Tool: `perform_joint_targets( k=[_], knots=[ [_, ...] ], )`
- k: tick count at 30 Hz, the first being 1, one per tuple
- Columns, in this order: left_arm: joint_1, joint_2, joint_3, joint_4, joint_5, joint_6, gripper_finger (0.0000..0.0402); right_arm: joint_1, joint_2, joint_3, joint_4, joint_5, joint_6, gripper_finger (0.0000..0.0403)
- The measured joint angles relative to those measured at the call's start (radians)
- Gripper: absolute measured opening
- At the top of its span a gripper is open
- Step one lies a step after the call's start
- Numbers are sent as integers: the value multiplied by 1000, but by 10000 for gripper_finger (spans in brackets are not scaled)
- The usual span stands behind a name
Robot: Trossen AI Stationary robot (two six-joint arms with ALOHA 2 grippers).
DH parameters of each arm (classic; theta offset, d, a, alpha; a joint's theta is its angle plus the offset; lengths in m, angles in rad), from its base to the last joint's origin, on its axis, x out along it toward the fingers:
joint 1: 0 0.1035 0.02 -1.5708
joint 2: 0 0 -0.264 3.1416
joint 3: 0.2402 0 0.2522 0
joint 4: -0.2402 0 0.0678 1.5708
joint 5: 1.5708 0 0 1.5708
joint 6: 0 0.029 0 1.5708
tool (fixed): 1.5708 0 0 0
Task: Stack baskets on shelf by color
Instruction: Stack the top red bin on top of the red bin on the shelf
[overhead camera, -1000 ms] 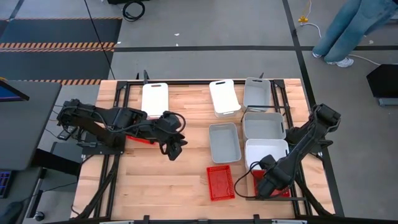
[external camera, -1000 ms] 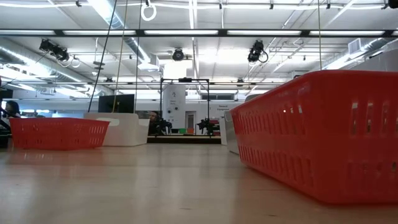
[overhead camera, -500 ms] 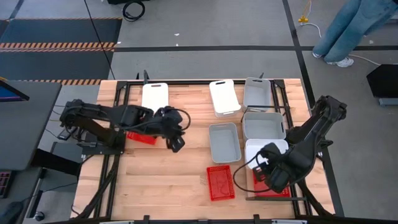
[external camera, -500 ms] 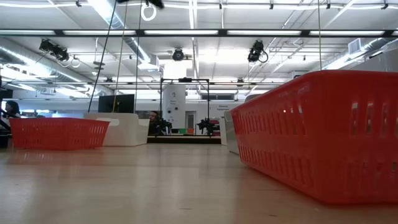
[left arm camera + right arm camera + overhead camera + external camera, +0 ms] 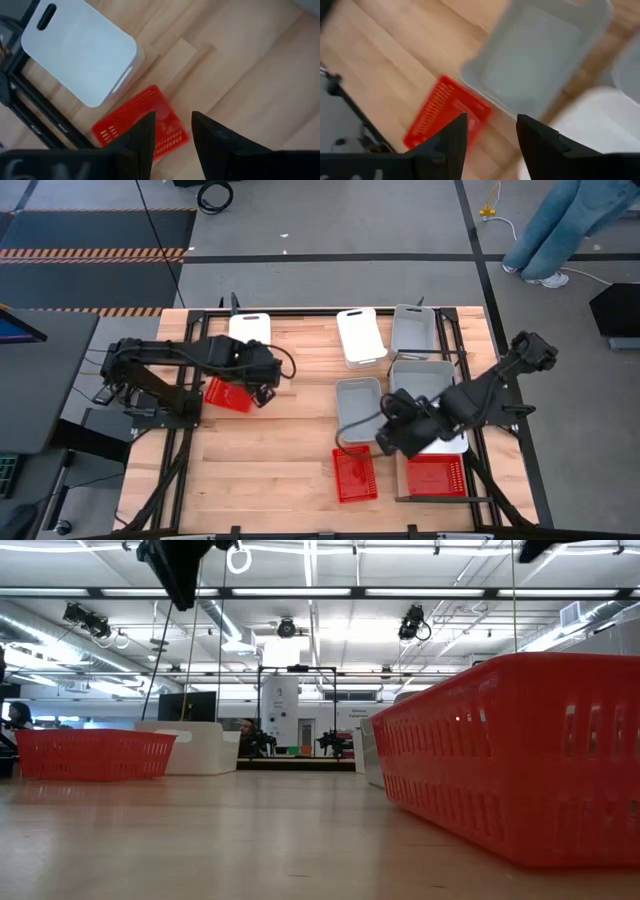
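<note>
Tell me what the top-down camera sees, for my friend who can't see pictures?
Two dark robot arms reach over a wooden table scattered with white, grey and red baskets. The left end effector hovers by a red basket; the right end effector hangs between a grey basket and another red one.

The left arm folds inward, its gripper point(image 5: 262, 385) hanging over the worktop's left side, fingers point(image 5: 142, 137) parted and empty. The right arm stretches toward the middle, its gripper point(image 5: 385, 438) likewise parted, empty.

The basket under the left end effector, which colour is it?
Red, with mesh-like walls; the left wrist view shows it best.
</note>
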Motion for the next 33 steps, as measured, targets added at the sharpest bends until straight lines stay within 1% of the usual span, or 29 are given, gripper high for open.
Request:
perform_joint_targets(
  k=[3, 5, 8, 12, 16, 22, 27, 30, 33],
  knots=[
    [6, -1, -33, 50, 22, -33, 133, -60, 0, 0, 93, 1, -92, 174],
    [12, 0, -90, 85, 71, -60, 133, -94, 0, 0, 144, 2, -131, 174],
    [9, -6, -204, 92, 118, -107, 133, -128, 0, 0, 204, 3, -158, 174],
    [1, -18, -365, 109, 186, -199, 133, -141, 0, 0, 234, -6, -184, 174],
    [-11, -44, -476, 215, 218, -238, 136, -124, -1, 0, 235, -10, -191, 174],
    [-17, -61, -520, 347, 206, -317, 177, -109, -1, 0, 233, -15, -223, 174],
    [13, -36, -520, 389, 184, -334, 222, -115, -1, 0, 233, -16, -227, 174],
    [54, -7, -520, 366, 163, -312, 243, -121, -1, 0, 234, -28, -222, 174],
    [107, 27, -520, 370, 162, -266, 256, -124, -1, 0, 246, -33, -213, 174]
  ],
)
